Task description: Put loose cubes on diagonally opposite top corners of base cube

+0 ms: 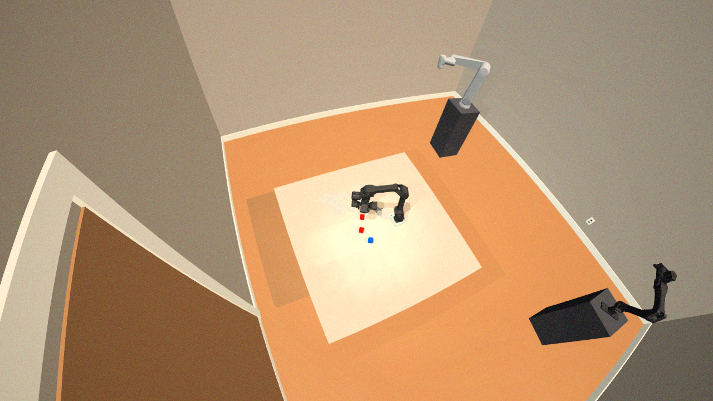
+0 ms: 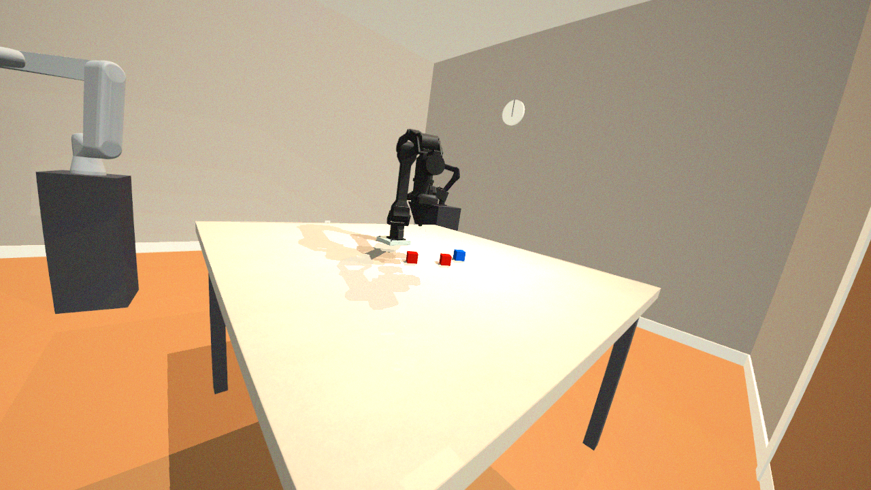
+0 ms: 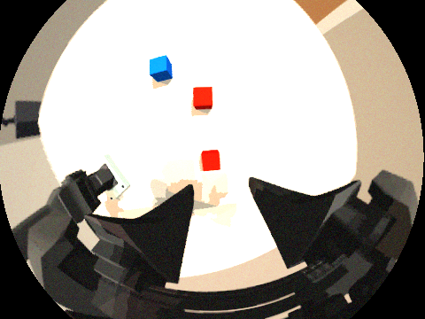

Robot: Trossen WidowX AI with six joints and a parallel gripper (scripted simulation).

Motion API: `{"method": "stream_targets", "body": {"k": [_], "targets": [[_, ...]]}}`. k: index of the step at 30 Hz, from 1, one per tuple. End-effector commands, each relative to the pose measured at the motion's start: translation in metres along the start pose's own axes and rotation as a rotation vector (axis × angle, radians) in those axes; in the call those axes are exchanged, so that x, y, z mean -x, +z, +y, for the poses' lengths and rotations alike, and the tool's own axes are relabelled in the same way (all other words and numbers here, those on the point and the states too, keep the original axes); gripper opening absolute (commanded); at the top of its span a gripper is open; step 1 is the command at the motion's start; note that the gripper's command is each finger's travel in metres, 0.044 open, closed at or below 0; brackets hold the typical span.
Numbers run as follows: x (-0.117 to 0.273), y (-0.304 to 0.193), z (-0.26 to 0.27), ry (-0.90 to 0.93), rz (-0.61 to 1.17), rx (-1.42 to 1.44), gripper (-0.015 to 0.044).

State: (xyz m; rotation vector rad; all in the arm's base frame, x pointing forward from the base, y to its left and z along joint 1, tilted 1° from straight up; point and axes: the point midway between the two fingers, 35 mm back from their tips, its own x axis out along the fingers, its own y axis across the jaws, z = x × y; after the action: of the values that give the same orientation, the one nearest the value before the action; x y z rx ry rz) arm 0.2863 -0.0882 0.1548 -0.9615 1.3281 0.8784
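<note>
Wrist view: the gripper has its two black, pointed fingers apart, with nothing held between them. Beyond the tips, the nearer red cube sits flat on the pale tabletop. Farther out lies the second red cube, and past it, off to one side, the blue cube. All three cubes are level and apart from one another, none stacked; the second red one is nearer the blue than the first. Which is the fixed base cube cannot be told from their looks. In the top view, the black arm rises from its whitish base plate and bends over, bringing the gripper near the first red cube. The exterior view hides much of the gripper against other dark parts.
</note>
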Motion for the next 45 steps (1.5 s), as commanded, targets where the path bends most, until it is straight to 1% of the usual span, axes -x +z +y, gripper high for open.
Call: {"method": "stream_targets", "body": {"k": [1,5,11,13,18,23,28,45], "targets": [[-0.001,-0.005,0.007,0.023,0.014,-0.031,0.0265],[-0.006,-0.005,0.006,0.023,0.014,-0.031,0.0265],[-0.052,-0.006,0.007,0.023,0.014,-0.031,0.0265],[-0.062,-0.006,0.008,0.023,0.014,-0.031,0.0265],[-0.064,-0.006,0.008,0.023,0.014,-0.031,0.0265],[-0.078,-0.006,0.009,0.023,0.014,-0.031,0.0265],[-0.081,-0.006,0.009,0.023,0.014,-0.031,0.0265],[-0.109,-0.007,0.009,0.023,0.014,-0.031,0.0265]]}}
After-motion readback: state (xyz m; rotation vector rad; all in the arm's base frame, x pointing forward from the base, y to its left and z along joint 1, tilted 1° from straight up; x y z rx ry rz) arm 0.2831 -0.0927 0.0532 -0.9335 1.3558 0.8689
